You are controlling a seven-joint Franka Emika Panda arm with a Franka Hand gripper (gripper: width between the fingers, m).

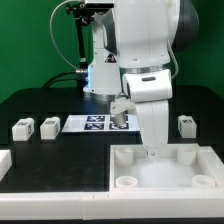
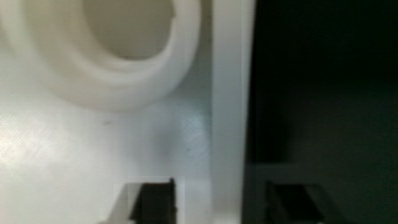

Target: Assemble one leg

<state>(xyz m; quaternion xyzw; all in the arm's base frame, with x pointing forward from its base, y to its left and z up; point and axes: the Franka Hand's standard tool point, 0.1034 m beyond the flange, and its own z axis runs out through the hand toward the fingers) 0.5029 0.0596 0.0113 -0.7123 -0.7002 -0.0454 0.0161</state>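
Note:
Three small white legs with tags lie on the black table: two at the exterior view's left [image 1: 22, 127] [image 1: 48, 125] and one at the right [image 1: 186, 124]. The big white tray-like part [image 1: 130, 165] with corner sockets lies in front. My gripper [image 1: 152, 150] points straight down at that part's far wall. In the wrist view the gripper [image 2: 221, 200] has one dark finger on each side of the wall [image 2: 228, 100], and the two stand clear of it. A round socket [image 2: 107, 50] lies just inside the wall. The gripper holds no leg.
The marker board [image 1: 98, 123] lies flat behind the tray-like part, between the legs. A white piece [image 1: 4, 160] shows at the exterior view's left edge. The arm's base [image 1: 100, 75] stands at the back. Black table [image 2: 329, 100] lies outside the wall.

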